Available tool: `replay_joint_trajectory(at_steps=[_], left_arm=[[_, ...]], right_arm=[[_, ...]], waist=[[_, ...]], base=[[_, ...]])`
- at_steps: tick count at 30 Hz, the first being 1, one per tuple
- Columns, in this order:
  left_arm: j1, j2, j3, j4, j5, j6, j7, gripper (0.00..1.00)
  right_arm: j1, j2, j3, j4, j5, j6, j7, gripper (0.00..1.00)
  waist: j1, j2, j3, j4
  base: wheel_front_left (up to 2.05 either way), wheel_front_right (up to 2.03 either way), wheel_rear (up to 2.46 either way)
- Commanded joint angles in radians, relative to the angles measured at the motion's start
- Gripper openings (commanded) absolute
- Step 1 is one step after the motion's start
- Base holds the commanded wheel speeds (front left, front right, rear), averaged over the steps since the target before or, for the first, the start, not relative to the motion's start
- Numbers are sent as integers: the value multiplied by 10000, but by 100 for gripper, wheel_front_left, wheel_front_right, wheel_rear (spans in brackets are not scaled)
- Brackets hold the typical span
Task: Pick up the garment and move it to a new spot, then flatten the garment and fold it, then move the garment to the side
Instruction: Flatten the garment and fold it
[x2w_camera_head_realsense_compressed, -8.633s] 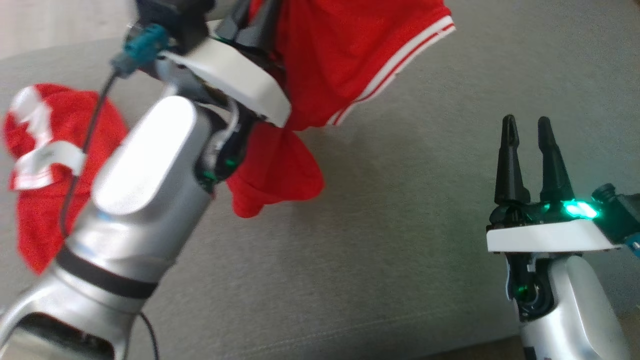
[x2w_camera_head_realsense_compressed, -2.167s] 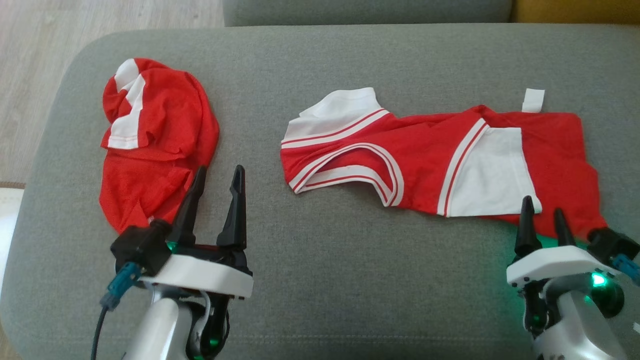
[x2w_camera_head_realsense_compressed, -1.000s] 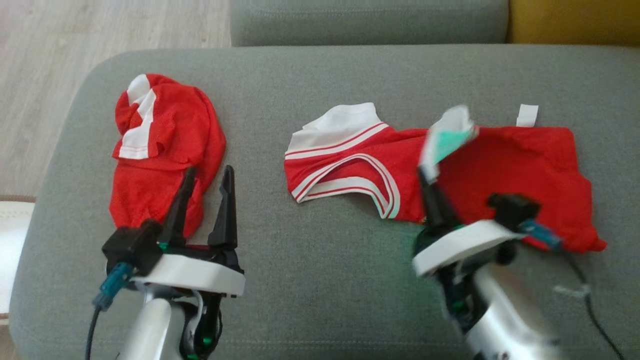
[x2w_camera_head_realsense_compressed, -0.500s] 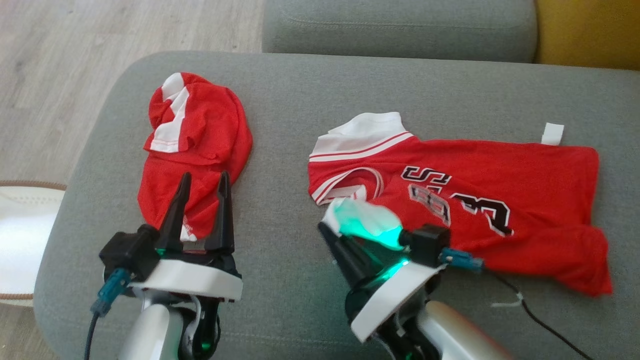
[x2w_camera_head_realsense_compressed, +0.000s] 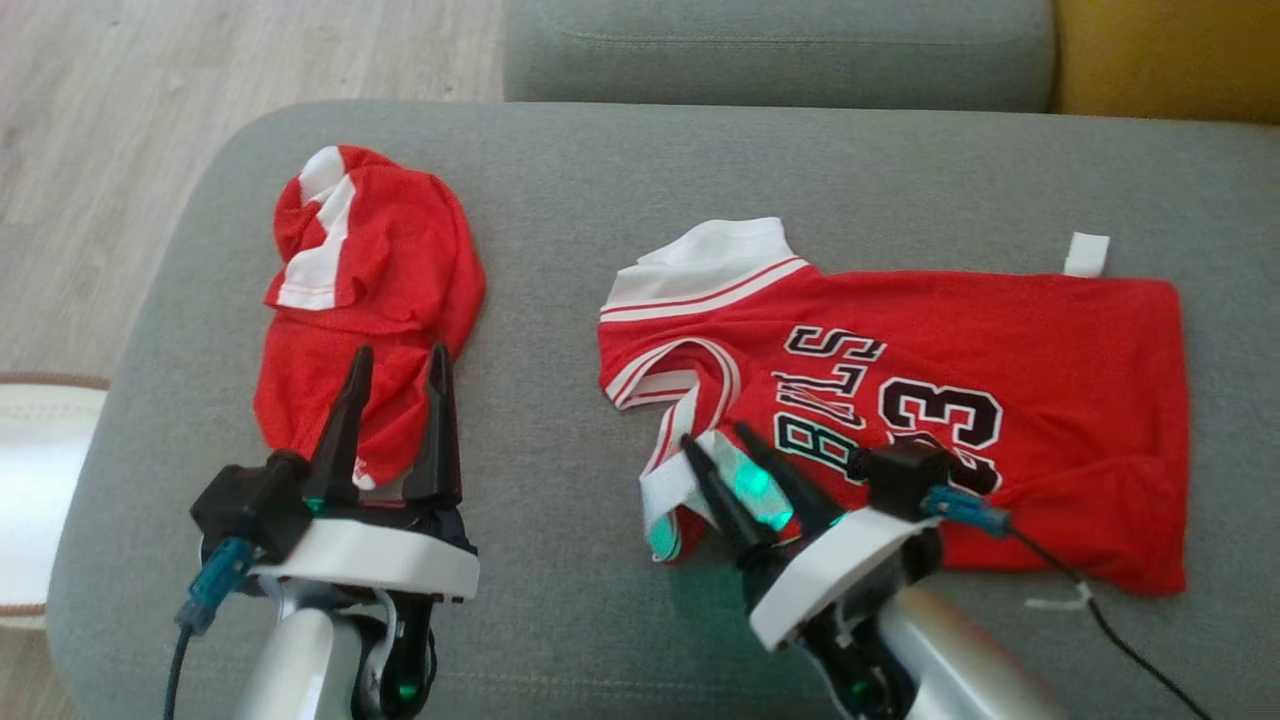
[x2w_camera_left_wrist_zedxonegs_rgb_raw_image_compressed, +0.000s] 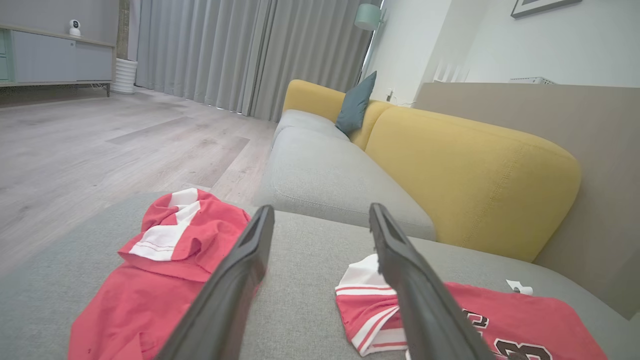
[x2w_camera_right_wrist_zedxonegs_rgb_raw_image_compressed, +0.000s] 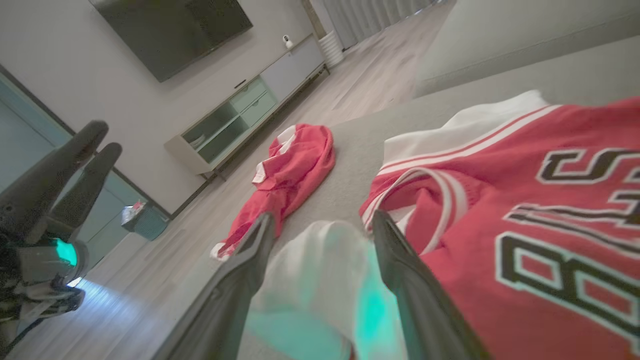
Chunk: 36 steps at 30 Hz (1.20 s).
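The garment, a red jersey (x2w_camera_head_realsense_compressed: 1050, 330) with white trim and black lettering, lies spread on the grey cushion (x2w_camera_head_realsense_compressed: 800, 160) with the lettering up. My right gripper (x2w_camera_head_realsense_compressed: 715, 435) stands open at its front left corner. Its fingers straddle a white sleeve flap (x2w_camera_right_wrist_zedxonegs_rgb_raw_image_compressed: 320, 270) of the jersey (x2w_camera_right_wrist_zedxonegs_rgb_raw_image_compressed: 550, 175) without pinching it. My left gripper (x2w_camera_head_realsense_compressed: 401, 352) is open with nothing in it, hovering over the near end of a second crumpled red garment (x2w_camera_head_realsense_compressed: 370, 290). The left wrist view shows its fingers (x2w_camera_left_wrist_zedxonegs_rgb_raw_image_compressed: 250, 260) apart, between that crumpled red garment (x2w_camera_left_wrist_zedxonegs_rgb_raw_image_compressed: 165, 280) and the jersey (x2w_camera_left_wrist_zedxonegs_rgb_raw_image_compressed: 500, 320).
A grey sofa seat (x2w_camera_head_realsense_compressed: 780, 50) and a yellow sofa (x2w_camera_head_realsense_compressed: 1170, 60) stand behind the cushion. Wood floor (x2w_camera_head_realsense_compressed: 100, 150) lies to the left, with a pale rug edge (x2w_camera_head_realsense_compressed: 30, 480). A black cable (x2w_camera_head_realsense_compressed: 1100, 620) trails from my right wrist over the cushion's front right.
My right gripper swept a flap of the jersey over toward the front left, turning the lettered side up, and then opened its jaws. The left gripper had already let go of the jersey and drawn back; the head camera shifted.
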Motion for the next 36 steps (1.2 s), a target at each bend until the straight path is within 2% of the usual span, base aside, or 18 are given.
replay_joint_trajectory(at_steps=[1,8,15,20,24,30,36], left_arm=[[-303,37,348,-382,20,47,-51,100],[-362,37,333,-487,-19,84,-51,100],[-333,37,263,-560,-81,145,-51,100],[-324,37,154,-612,-98,145,-51,100],[-333,37,56,-725,-136,141,-51,100],[-267,37,-101,-840,-160,119,-51,100],[-387,37,-245,-862,-162,85,-51,100]], right_arm=[[-270,114,-89,-253,-195,77,-142,100],[116,114,-1932,-610,-2021,77,136,100],[969,114,-4051,-2164,-3508,77,801,100],[1444,114,-5378,-3190,-4149,77,785,100],[1795,114,-6046,-3621,-4249,77,382,100],[2045,114,-6350,-3564,-4207,77,-170,100],[1234,114,-7051,-3100,-4796,77,-4,100]], waist=[[0,0,-20,-132],[0,0,-142,-577],[0,0,-230,-844],[0,0,-265,-890],[0,0,-253,-853],[0,0,-196,-803],[0,0,145,-626]], base=[[0,0,0],[0,0,0],[0,0,0],[0,0,0],[0,0,0],[0,0,0],[0,0,0]])
